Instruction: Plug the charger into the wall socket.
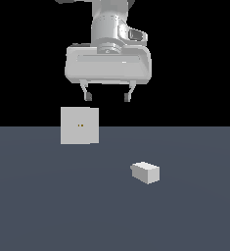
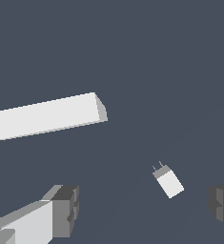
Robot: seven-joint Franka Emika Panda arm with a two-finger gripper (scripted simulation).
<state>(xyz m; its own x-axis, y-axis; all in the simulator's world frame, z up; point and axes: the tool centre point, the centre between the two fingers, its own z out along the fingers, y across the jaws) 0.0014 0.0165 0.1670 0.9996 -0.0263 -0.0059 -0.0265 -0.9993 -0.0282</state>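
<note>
The charger (image 1: pixel 146 172) is a small white block lying on the dark grey floor, toward the exterior view's right. In the wrist view the charger (image 2: pixel 168 181) shows two thin prongs at one end. The wall socket (image 1: pixel 79 125) is a flat upright white square plate with two tiny orange-brown holes, toward the exterior view's left; the wrist view shows the wall socket (image 2: pixel 44 116) edge-on from above. My gripper (image 1: pixel 107 94) hangs open and empty high above the floor, above and between the two. Two dark fingertips show in the wrist view.
The dark grey floor (image 1: pixel 48 206) spreads around both objects. Behind it the background is black.
</note>
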